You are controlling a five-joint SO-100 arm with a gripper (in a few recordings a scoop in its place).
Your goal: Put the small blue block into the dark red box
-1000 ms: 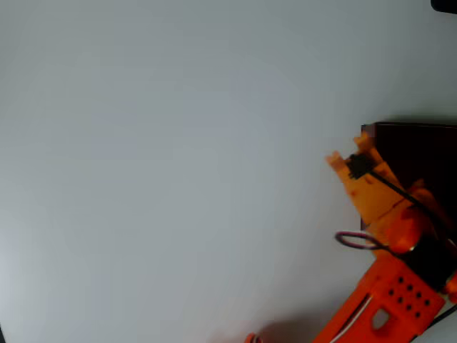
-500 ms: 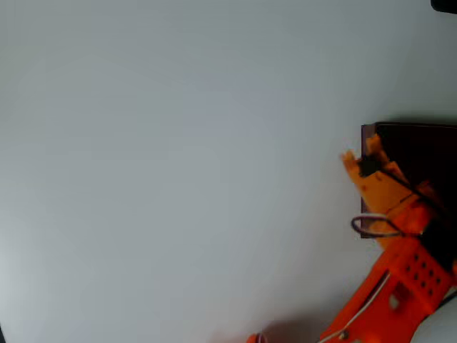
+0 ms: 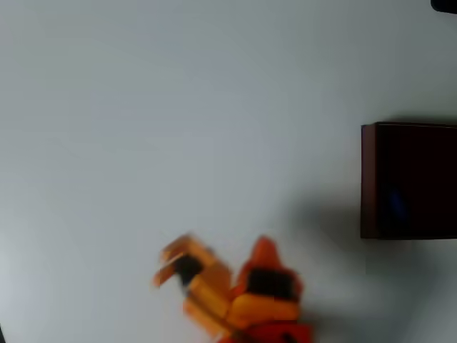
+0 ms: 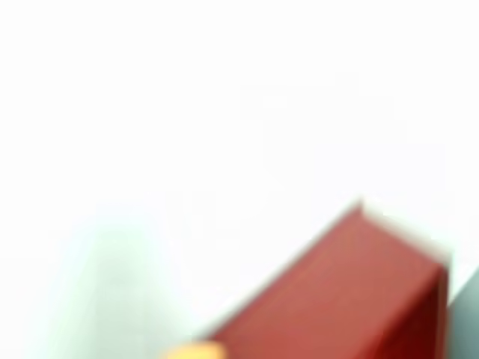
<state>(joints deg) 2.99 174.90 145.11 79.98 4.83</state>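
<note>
The dark red box (image 3: 371,179) stands at the right edge of the overhead view, with maroon walls and a near-black inside. A faint blue smear low in that inside is the small blue block (image 3: 395,207). My orange gripper (image 3: 168,263) is motion-blurred at the bottom centre-left, far to the left of the box, and nothing shows between its fingers. The blur hides how the jaws stand. In the wrist view the dark red box (image 4: 352,292) shows one red wall at the lower right, and an orange fingertip (image 4: 191,350) peeks in at the bottom edge.
The pale grey table (image 3: 178,128) stretches bare across the left and middle. A small dark object (image 3: 444,4) sits at the top right corner.
The arm has swung from over the box's left wall far to the left and down. The box's inside is now uncovered, with the blue block lying in it.
</note>
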